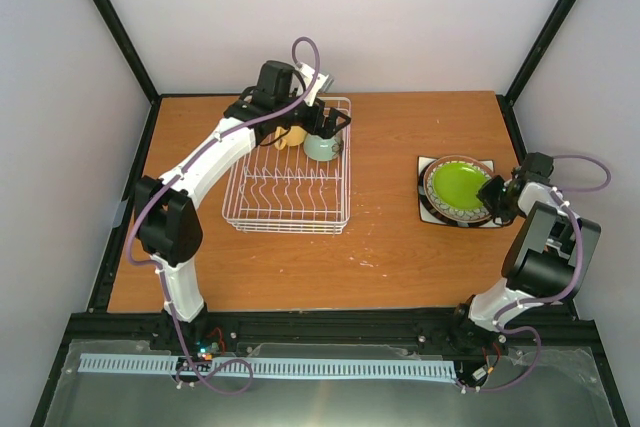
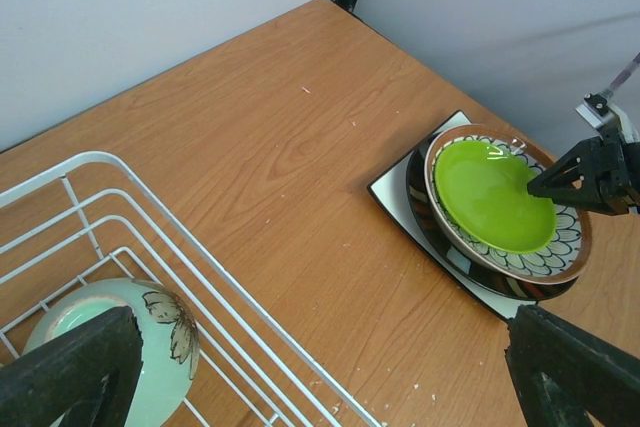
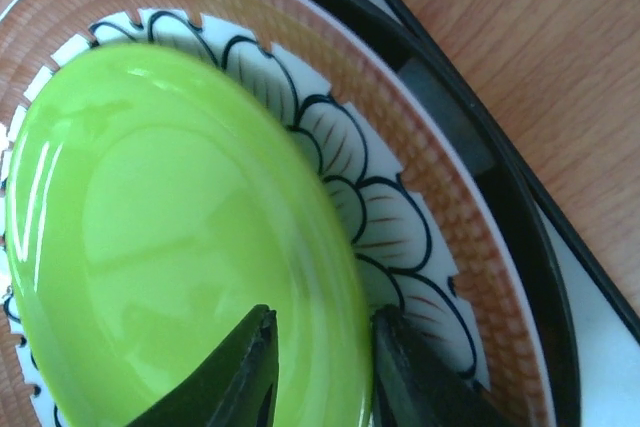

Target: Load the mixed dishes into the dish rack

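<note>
**Green plate about to be gripped to the right of the rack; two cups in the rack**

1. Dish rack (image 1: 288,182): a white wire rack standing on the counter (image 1: 380,247). All positions below are taken from it.
2. In the rack: a pale green cup (image 1: 322,145) with a flower on its side sits in the far right corner. A yellow mug (image 1: 290,137) is just beside it on its left, along the far end. The prong rows nearer the arms hold no plates.
3. Right of the rack, well apart from it, four plates are stacked on the counter. A square white plate (image 1: 428,209), with a round dark plate on it, is at the bottom. A patterned plate (image 1: 440,199) with a brown rim and petal drawing lies on the dark one. The green plate (image 1: 462,187) is on top.
4. Right tool (image 3: 325,347): at the edge of the stack farthest from the rack. One finger is over the green plate's inner face and the other against its outer edge, closing on its rim.
5. Left tool (image 2: 320,327): above the rack's far right corner, over the pale green cup. Its fingers (image 2: 70,367) are spread fully wide, holding nothing.
</note>
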